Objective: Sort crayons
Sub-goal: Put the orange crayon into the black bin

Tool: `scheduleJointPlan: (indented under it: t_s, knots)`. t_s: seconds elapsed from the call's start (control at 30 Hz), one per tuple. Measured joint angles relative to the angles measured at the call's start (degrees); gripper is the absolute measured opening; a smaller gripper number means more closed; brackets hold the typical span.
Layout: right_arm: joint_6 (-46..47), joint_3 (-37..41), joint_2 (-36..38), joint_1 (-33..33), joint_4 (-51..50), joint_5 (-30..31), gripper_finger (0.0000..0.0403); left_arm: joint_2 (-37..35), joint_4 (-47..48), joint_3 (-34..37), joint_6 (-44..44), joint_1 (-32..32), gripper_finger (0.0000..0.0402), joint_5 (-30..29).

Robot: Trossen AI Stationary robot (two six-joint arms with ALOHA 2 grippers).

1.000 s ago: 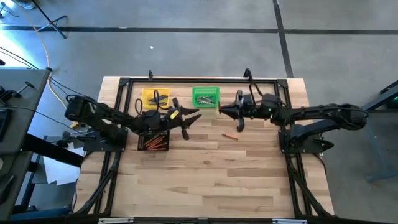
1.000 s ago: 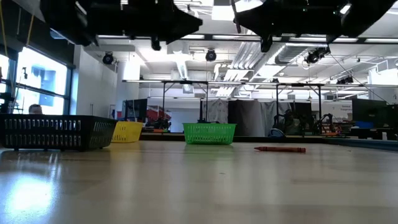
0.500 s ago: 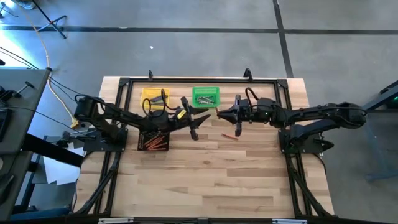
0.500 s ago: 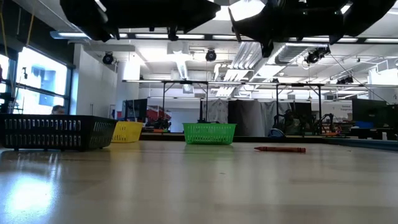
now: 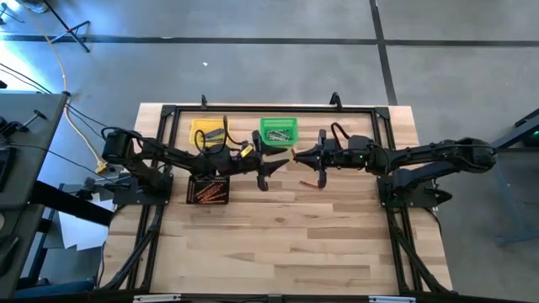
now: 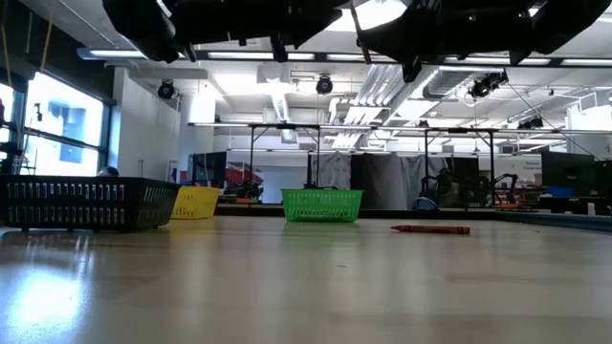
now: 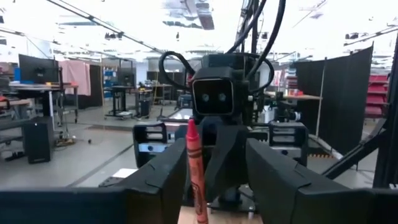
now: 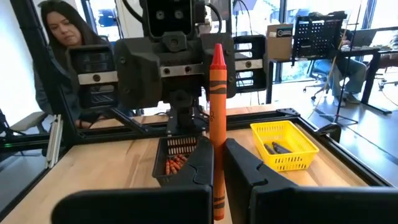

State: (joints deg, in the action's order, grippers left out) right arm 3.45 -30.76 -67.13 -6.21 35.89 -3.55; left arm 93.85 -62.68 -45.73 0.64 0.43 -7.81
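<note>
Right gripper (image 8: pixel 219 144) is clamped tight on an orange crayon (image 8: pixel 216 93), standing upright. Left gripper (image 7: pixel 214 152) faces it with fingers spread. A red crayon (image 7: pixel 194 162) shows in that gap beside one finger, can't tell if it's the same one. The low view cuts both grippers off. Black bin (image 5: pixel 208 192) has orange-red crayons, yellow bin (image 5: pixel 209 130) dark ones, green bin (image 5: pixel 278 130) grey ones. One loose crayon (image 6: pixel 430 229) lies on the table (image 5: pixel 278 244). The left arm has reached closer to the right gripper than a second ago.

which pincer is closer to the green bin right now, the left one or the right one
Left, narrowly. The left pincer sits just in front of the green bin, near its left corner; the right pincer sits off its front right corner, gripping an orange crayon.
</note>
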Motion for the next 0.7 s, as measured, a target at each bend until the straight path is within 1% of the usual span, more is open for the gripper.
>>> scheduleJointPlan:
  t_s: [0.27, 0.47, 0.7]
  knots:
    - [-0.95, -0.02, -0.02, 1.56, 1.37, 0.37, 0.0002, 0.06, 0.36, -0.33, -0.01, 0.00, 0.0177, -0.28]
    - [-1.02, -0.02, -0.15, 1.78, 2.79, 0.55, 0.0002, 0.06, 0.39, -0.31, -2.17, 0.00, 0.0182, -0.36]
    - [-0.95, -0.04, -3.88, 1.78, 7.51, 1.88, 0.0002, 0.06, 0.54, -0.31, -3.56, 0.00, 0.0182, -0.23]
